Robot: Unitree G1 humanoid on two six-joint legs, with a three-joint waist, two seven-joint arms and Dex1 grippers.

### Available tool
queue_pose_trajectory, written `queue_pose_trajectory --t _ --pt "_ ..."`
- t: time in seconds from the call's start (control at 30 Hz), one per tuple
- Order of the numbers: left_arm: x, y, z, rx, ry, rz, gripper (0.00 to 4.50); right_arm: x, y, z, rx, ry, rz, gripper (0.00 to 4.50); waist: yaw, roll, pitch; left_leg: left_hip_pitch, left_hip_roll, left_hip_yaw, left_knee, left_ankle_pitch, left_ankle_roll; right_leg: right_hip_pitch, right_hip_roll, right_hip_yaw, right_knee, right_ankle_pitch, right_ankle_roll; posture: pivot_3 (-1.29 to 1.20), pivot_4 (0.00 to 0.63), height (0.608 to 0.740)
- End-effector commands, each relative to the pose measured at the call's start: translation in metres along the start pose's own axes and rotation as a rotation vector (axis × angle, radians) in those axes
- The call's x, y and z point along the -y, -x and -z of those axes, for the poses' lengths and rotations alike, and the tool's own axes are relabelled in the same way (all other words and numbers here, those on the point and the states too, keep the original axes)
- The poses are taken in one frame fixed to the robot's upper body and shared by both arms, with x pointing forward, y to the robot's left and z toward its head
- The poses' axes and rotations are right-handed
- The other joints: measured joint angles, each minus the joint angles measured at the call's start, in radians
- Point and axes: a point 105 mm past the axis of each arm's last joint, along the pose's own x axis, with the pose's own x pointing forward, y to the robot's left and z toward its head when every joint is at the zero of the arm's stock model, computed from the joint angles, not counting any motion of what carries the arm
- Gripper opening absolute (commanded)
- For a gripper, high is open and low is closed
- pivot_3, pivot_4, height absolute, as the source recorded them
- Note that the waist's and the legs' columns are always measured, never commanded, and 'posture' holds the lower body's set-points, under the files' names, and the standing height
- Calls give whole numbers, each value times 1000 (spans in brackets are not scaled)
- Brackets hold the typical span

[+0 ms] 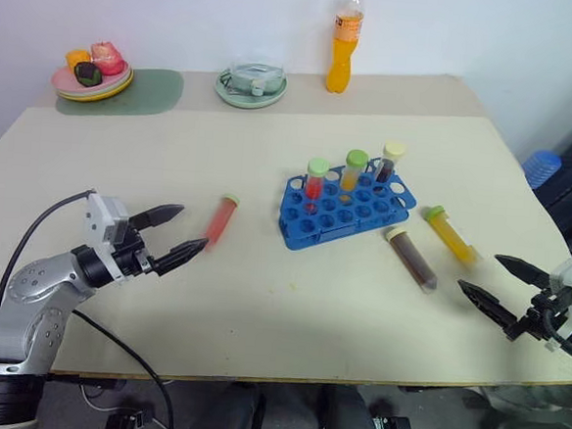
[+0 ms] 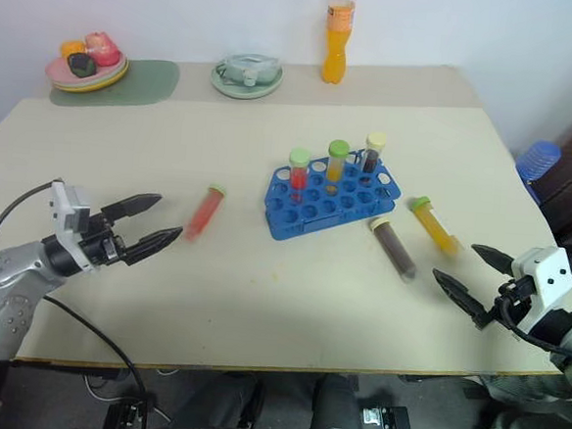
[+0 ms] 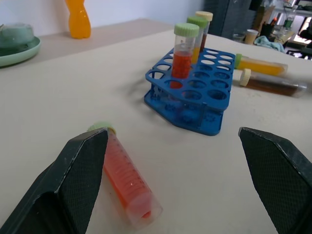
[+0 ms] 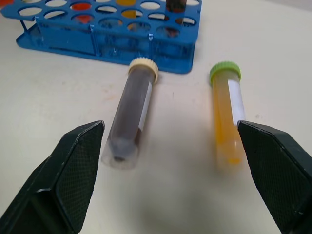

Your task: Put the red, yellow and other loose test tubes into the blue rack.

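Observation:
The blue rack (image 1: 343, 207) stands mid-table with three capped tubes upright in its back row. A red test tube (image 1: 221, 218) lies flat left of it, just ahead of my open left gripper (image 1: 173, 234), whose fingers (image 3: 80, 175) frame it in the left wrist view. To the right of the rack lie a brown tube (image 1: 412, 257) with a cream cap and a yellow tube (image 1: 451, 234) with a green cap. My right gripper (image 1: 499, 286) is open, a short way off from both; the right wrist view shows the brown tube (image 4: 130, 115) and the yellow one (image 4: 227, 112) between its fingers.
At the table's back edge stand an orange drink bottle (image 1: 344, 40), a pale green dish (image 1: 251, 82) and a plate of fruit (image 1: 93, 71) on a green mat. A blue-capped water jug (image 1: 542, 166) sits off the table's right side.

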Motion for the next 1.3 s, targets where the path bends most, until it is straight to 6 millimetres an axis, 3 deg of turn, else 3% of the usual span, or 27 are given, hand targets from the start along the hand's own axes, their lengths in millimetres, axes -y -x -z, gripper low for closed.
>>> queue_pose_trajectory --t 0.03,0.33,0.53,0.67,0.83,1.03,1.1,1.3 --pt "0 -2 -8 7 -41 8 4379 -2 0 -14 45 33 11 4500 0 0 0 0 0 0 0 0 0 0 0 0 0 0 0 0 150 740" --pt "1 -6 -8 17 -35 22 4379 -6 -5 -24 90 56 10 4500 0 0 0 0 0 0 0 0 0 0 0 0 0 0 0 0 150 740" --pt "11 -13 -12 44 -47 126 4379 -1 -20 -38 97 90 18 4500 -2 0 0 0 0 0 0 0 0 0 0 0 0 0 0 0 150 740" --pt "25 -24 -12 39 -73 224 4379 17 -40 -59 21 45 76 4500 -3 1 0 0 0 0 0 0 0 -1 0 0 0 0 0 0 150 740" --pt "42 -35 -17 40 -92 333 4379 38 -59 -62 -195 -36 117 4500 -2 0 1 -2 1 0 -1 0 0 -2 0 0 0 0 0 0 150 740" --pt "51 -43 -25 43 -111 434 4379 51 -77 -71 -327 -101 69 4500 -3 0 1 -3 0 0 0 0 0 -3 0 -1 -1 0 0 0 150 740" --pt "52 -43 -25 41 -108 442 4379 48 -81 -72 -359 -145 44 4500 -4 0 1 -4 0 0 -1 0 0 -4 -1 -1 -1 0 0 0 150 740" --pt "56 -39 -26 35 -99 450 4379 6 -83 -65 -499 -241 -123 4500 -3 0 1 -8 1 1 0 0 0 -8 -1 -1 -1 0 0 0 150 740"
